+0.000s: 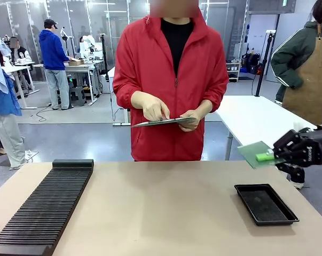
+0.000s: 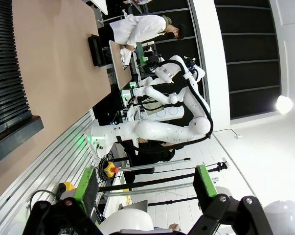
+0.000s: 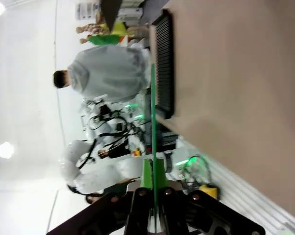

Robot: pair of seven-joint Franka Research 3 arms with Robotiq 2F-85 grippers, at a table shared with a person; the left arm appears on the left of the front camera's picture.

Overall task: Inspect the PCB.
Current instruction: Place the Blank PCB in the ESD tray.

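The PCB [image 1: 255, 150], a thin green board, hangs in the air near the table's far right corner, above and behind the black tray [image 1: 265, 203]. My right gripper [image 1: 266, 156] is shut on its right side, one green pad lying on the top face. In the right wrist view the PCB [image 3: 152, 117] is edge-on, a thin green line rising from between the closed fingers of my right gripper [image 3: 153, 182]. My left gripper [image 2: 145, 188] is open with nothing between its green pads [image 2: 86, 188]. Across the table a person in a red jacket holds a clipboard [image 1: 163, 122] in both hands.
A long black slotted rack [image 1: 43, 208] lies along the table's left side and also appears in the right wrist view [image 3: 164, 63]. The tan tabletop [image 1: 166, 208] stretches between rack and tray. Other people and tables stand farther back.
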